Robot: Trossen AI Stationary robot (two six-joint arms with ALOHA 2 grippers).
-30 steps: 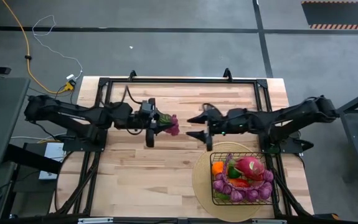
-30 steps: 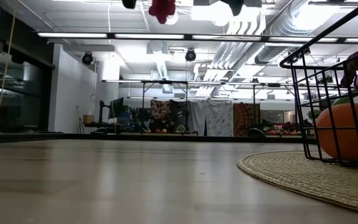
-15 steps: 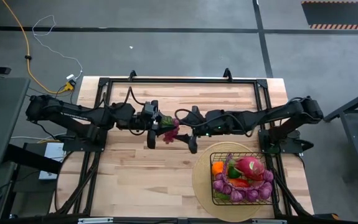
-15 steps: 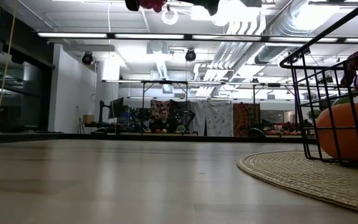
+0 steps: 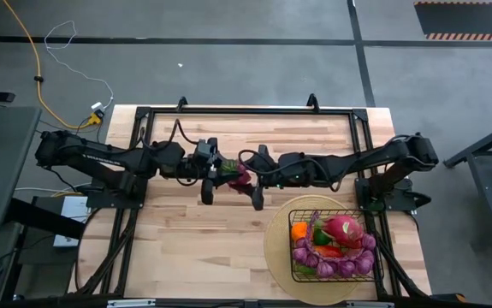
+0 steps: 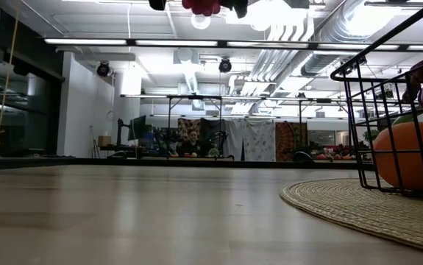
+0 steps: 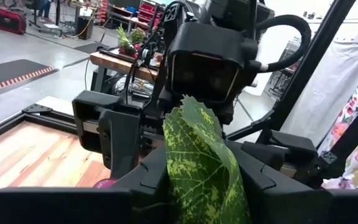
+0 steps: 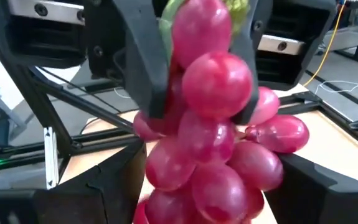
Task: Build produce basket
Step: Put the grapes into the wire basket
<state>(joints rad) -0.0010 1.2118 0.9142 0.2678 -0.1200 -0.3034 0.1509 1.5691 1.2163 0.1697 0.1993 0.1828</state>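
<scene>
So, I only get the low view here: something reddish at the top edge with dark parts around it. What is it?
Observer: A grape bunch, held in the air by the left tool.
Operator: Held how?
Observer: By its green leaf, which is pinched in that tool.
Operator: And the right arm?
Observer: The right tool is open and straddles the bunch, facing the left tool.
</scene>
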